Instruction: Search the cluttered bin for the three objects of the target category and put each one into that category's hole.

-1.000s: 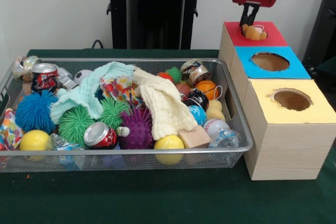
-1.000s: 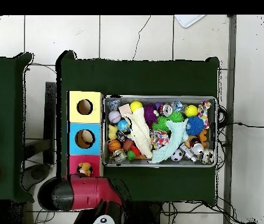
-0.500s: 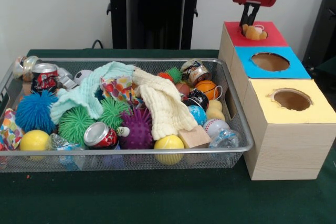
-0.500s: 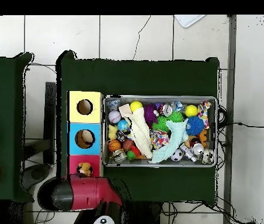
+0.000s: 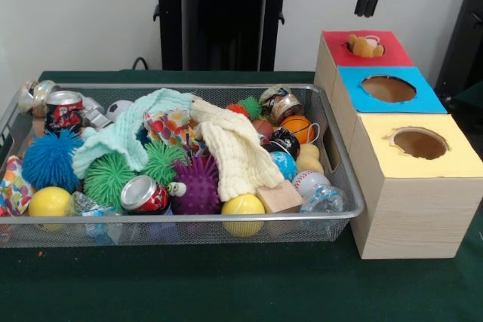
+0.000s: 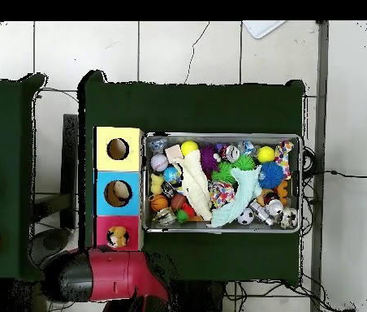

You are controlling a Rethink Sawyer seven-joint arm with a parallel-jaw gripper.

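Your gripper (image 5: 369, 7) hangs empty above the red box (image 5: 367, 50), its two dark fingers close together with only a thin slit between them.

You can see a small tan plush toy (image 5: 364, 45) sitting in the red box's hole, partly above the rim, directly under the gripper. Beside the red box, the blue box (image 5: 389, 90) and then the yellow box (image 5: 419, 145) form one row; from overhead something pale shows inside the blue box's hole, while the yellow hole looks dark. On the other side of the boxes, your wire bin (image 5: 332, 165) is packed: cream cloth (image 5: 235, 150), mint cloth (image 5: 124, 133), purple spiky ball (image 5: 197, 184), blue spiky ball (image 5: 50, 159), green spiky ball (image 5: 108, 178), two soda cans (image 5: 143, 194), yellow balls (image 5: 243, 205), a baseball (image 5: 309, 181), a wooden block (image 5: 279, 195).
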